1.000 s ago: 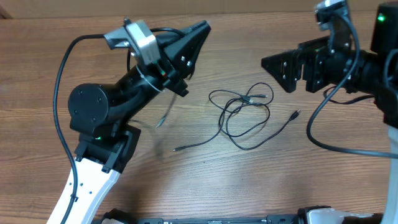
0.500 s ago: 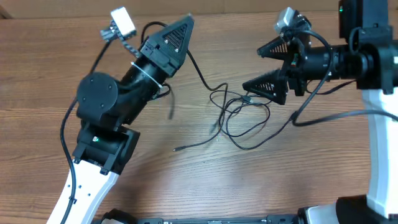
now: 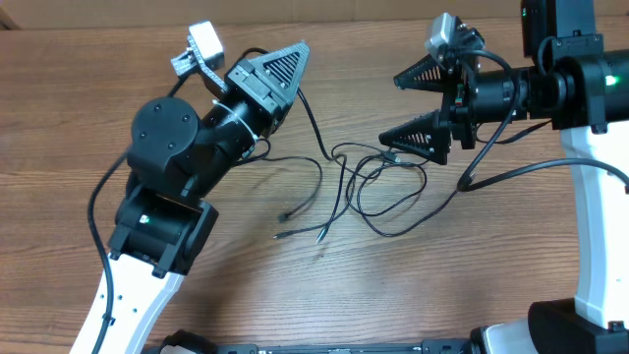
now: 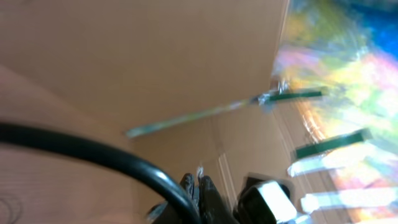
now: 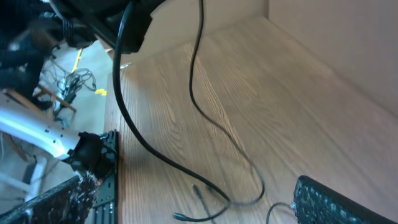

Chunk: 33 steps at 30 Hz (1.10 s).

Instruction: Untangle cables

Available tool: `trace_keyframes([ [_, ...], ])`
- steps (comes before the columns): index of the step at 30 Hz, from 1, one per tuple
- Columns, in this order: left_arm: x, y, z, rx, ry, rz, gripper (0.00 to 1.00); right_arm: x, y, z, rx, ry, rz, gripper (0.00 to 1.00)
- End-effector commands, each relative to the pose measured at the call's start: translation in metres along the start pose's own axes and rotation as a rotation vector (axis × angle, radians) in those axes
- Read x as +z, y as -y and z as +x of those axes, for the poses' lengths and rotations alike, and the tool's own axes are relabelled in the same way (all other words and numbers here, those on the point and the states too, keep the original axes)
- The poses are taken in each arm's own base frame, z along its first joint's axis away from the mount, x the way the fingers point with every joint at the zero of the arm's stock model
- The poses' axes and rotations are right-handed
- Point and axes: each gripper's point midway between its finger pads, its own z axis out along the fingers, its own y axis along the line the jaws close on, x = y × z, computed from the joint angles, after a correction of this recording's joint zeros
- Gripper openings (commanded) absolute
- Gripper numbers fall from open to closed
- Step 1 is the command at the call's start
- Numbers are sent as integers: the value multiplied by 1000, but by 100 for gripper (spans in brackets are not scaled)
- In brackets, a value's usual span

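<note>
The thin black cables (image 3: 385, 183) lie in a tangled loop at the table's middle, with small plug ends (image 3: 320, 236) spread to the left. My left gripper (image 3: 295, 55) is raised at the back left, shut on one cable (image 3: 313, 123) that runs down from it into the tangle. In the left wrist view the fingers (image 4: 200, 194) are pressed together and a black cord (image 4: 93, 152) arcs down to them. My right gripper (image 3: 411, 106) is open just right of the tangle, above it, and holds nothing. The right wrist view shows the lifted cable (image 5: 214, 124) and the plug ends (image 5: 198, 191).
The table is brown wood (image 3: 472, 285). A cardboard wall (image 4: 155, 56) stands behind the left gripper. The left arm's base (image 3: 157, 231) is at the front left, and the right arm's white column (image 3: 595, 236) is at the right edge.
The left gripper has turned and come down a little, still holding one cable; its loose end now trails left. The right gripper has turned and moved in beside the tangle.
</note>
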Motion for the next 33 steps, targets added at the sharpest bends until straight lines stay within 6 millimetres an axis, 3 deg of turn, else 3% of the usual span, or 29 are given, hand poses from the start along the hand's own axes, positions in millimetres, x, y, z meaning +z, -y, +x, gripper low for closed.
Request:
trace_keyframes([
  [1,-8,25,12,199,-101,26,4,7,-19,-9,-148,50,-80,100],
  [8,-15,17,31,251,-217,-28,4,47,-52,-13,-270,37,-214,100],
  [12,-19,12,45,326,-302,-23,4,63,-57,-16,-307,42,-255,100],
  [16,-28,13,60,493,-391,16,4,69,-53,-13,-273,31,-265,100],
  [19,-38,13,74,743,-472,87,4,74,-42,-9,-214,15,-255,100],
  [24,-62,-12,82,1121,-552,66,4,75,-34,-6,-190,10,-245,100],
  [27,-72,-25,75,1217,-550,-12,4,75,-32,-8,-204,17,-241,100],
  [33,-86,1,81,1370,-516,116,4,78,-28,-15,-277,44,-229,100],
])
